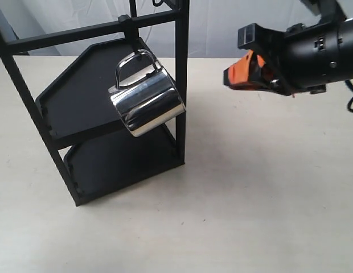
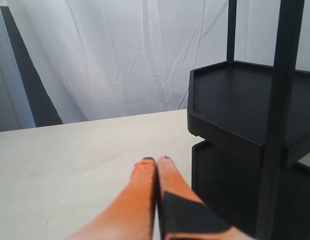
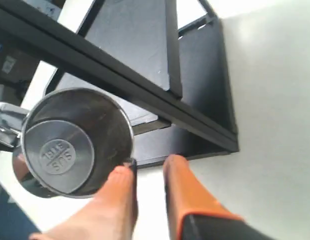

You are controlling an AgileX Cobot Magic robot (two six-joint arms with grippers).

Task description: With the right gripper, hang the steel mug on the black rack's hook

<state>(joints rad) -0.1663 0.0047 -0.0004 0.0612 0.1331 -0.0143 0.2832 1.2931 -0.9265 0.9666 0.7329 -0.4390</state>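
Note:
The shiny steel mug (image 1: 148, 99) hangs tilted by its looped handle from the hook (image 1: 126, 24) on the top crossbar of the black rack (image 1: 181, 57). My right gripper (image 1: 229, 76) hovers to the right of the rack, apart from the mug. In the right wrist view its orange fingers (image 3: 147, 165) stand open with nothing between them, and the mug's open mouth shows just past one fingertip, in front of a rack bar (image 3: 120, 75). My left gripper (image 2: 156, 161) is shut and empty, well above the table beside the rack's shelves (image 2: 235, 100).
The pale table (image 1: 250, 187) stretches in front and to the right of the rack. A white curtain (image 2: 120, 55) hangs behind. A thin curled wire hook (image 1: 157, 3) shows at the top of the rack.

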